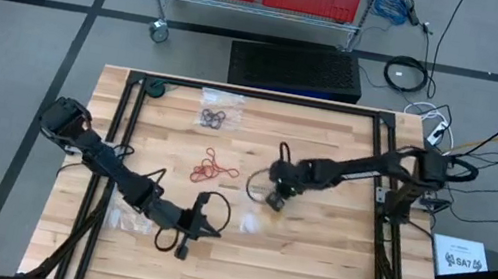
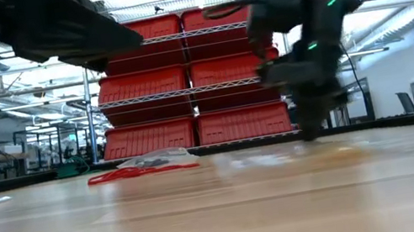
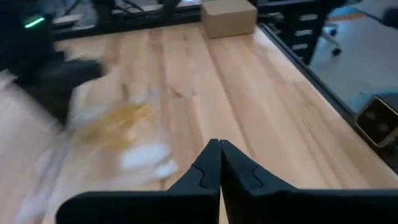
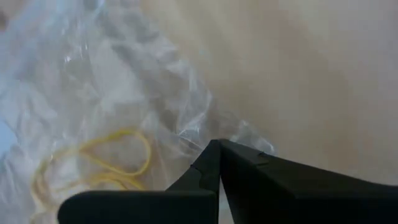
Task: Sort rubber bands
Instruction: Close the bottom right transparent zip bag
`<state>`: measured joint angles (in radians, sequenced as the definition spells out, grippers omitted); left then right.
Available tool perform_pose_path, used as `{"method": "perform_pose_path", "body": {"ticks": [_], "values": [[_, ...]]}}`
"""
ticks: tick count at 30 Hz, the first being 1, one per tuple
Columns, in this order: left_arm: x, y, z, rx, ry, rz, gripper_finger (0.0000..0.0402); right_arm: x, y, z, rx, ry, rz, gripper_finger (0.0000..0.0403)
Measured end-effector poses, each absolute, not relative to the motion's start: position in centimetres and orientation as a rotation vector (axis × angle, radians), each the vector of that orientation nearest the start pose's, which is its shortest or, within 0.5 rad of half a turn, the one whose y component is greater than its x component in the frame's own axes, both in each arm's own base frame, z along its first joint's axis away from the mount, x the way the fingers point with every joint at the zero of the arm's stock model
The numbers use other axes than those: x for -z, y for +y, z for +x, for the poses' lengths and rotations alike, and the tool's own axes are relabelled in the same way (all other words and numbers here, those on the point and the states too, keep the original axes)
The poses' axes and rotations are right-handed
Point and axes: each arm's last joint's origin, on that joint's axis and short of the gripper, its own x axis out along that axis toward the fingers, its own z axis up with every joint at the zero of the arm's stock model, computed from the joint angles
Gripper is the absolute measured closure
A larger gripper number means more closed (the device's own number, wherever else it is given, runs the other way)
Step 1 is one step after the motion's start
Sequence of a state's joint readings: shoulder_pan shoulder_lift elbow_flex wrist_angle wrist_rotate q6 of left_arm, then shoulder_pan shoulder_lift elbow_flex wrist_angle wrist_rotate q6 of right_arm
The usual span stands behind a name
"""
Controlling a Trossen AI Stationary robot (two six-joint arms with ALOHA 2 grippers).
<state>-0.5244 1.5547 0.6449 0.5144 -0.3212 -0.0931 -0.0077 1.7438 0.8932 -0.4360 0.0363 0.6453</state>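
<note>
Right gripper [image 4: 219, 144] fingers pressed together, tips touching a clear plastic bag [image 4: 93, 81]; yellowish rubber bands [image 4: 93, 165] lie inside the bag, just beside the tips. Whether the bag is pinched, cannot tell. Left gripper [image 3: 219, 144] fingers pressed together, near that bag, holding nothing. Red rubber bands [image 1: 215, 168] lie near the bag.

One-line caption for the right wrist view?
Right gripper, fingers shut, at the edge of a clear bag holding yellow bands.
</note>
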Motion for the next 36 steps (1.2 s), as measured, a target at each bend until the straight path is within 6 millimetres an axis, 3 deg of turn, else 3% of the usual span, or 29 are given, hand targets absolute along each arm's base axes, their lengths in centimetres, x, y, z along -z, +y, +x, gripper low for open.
{"method": "perform_pose_path", "body": {"ticks": [5, 10, 14, 17, 20, 25, 30, 33, 36], "values": [[-17.3, -14.2, 26.5, 0.114, 0.379, 0.019, 0.0398, -14.9, 4.1, 26.7, 0.518, 1.345, 0.586, 0.0403], [-17.0, -13.6, 26.5, 0.068, 0.402, -0.027, 0.0398, -19.0, 7.3, 24.4, 0.542, 1.138, 0.491, 0.0403], [-16.8, -13.5, 26.4, 0.069, 0.404, -0.036, 0.0398, -20.8, 9.6, 24.6, 0.253, 1.013, 0.295, 0.0403], [-16.8, -13.6, 26.5, 0.087, 0.401, -0.043, 0.0398, -19.9, 10.5, 25.8, 0.032, 1.010, 0.139, 0.0403], [-16.9, -13.6, 26.5, 0.079, 0.394, -0.044, 0.0398, -17.9, 10.1, 27.1, -0.022, 1.061, 0.041, 0.0403], [-17.0, -13.3, 26.6, 0.032, 0.378, -0.079, 0.0398, -14.2, 8.2, 28.8, -0.025, 1.185, 0.074, 0.0403], [-16.8, -13.1, 26.6, -0.006, 0.399, -0.147, 0.0398, -13.1, 7.0, 30.2, 0.015, 1.159, 0.164, 0.0403], [-16.5, -12.9, 26.5, -0.060, 0.409, -0.162, 0.0398, -12.9, 5.6, 30.1, 0.205, 1.182, 0.275, 0.0403], [-16.2, -12.6, 26.3, -0.126, 0.397, -0.193, 0.0398, -13.0, 4.1, 29.2, 0.501, 1.181, 0.397, 0.0403]]}}
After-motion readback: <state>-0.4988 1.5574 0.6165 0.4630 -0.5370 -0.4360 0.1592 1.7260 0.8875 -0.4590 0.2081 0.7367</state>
